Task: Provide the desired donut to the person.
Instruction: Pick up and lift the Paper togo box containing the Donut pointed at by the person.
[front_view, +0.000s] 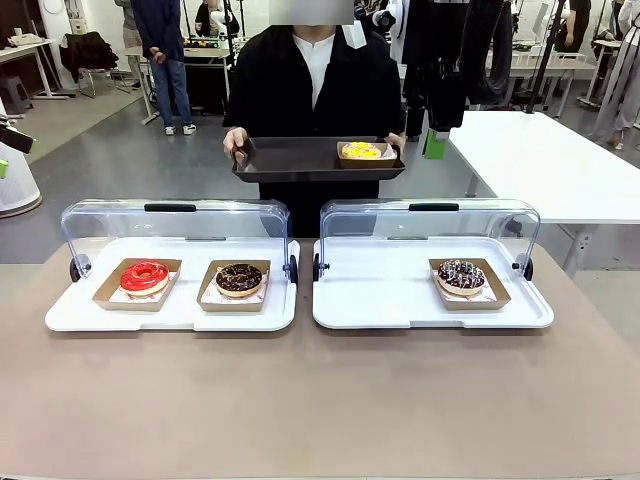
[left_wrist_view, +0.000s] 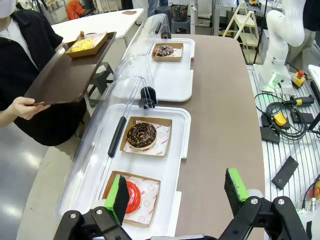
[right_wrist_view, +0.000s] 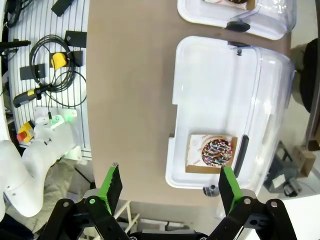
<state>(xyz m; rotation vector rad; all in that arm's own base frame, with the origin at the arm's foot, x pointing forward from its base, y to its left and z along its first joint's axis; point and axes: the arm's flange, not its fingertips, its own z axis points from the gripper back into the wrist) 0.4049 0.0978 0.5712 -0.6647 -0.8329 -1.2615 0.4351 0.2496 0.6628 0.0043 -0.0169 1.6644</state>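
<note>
Across the table the person (front_view: 315, 80) holds a dark tray (front_view: 300, 160) carrying a yellow donut (front_view: 361, 151) in a paper tray. On the left white tray (front_view: 80, 315) sit a red glazed donut (front_view: 145, 276) and a chocolate donut (front_view: 239, 279). A sprinkled chocolate donut (front_view: 461, 275) sits on the right white tray (front_view: 370, 300). Both clear lids stand raised. My left gripper (left_wrist_view: 177, 195) hangs open at the table's left end, left of the red donut (left_wrist_view: 131, 196). My right gripper (right_wrist_view: 167, 185) is open high above the table edge near the sprinkled donut (right_wrist_view: 216, 152).
The brown table (front_view: 320, 400) has free room in front of both trays. A white table (front_view: 540, 160) stands at the back right. Cables and black boxes (left_wrist_view: 280, 120) lie on the slatted bench beside the table. A bystander (front_view: 160, 50) stands far back left.
</note>
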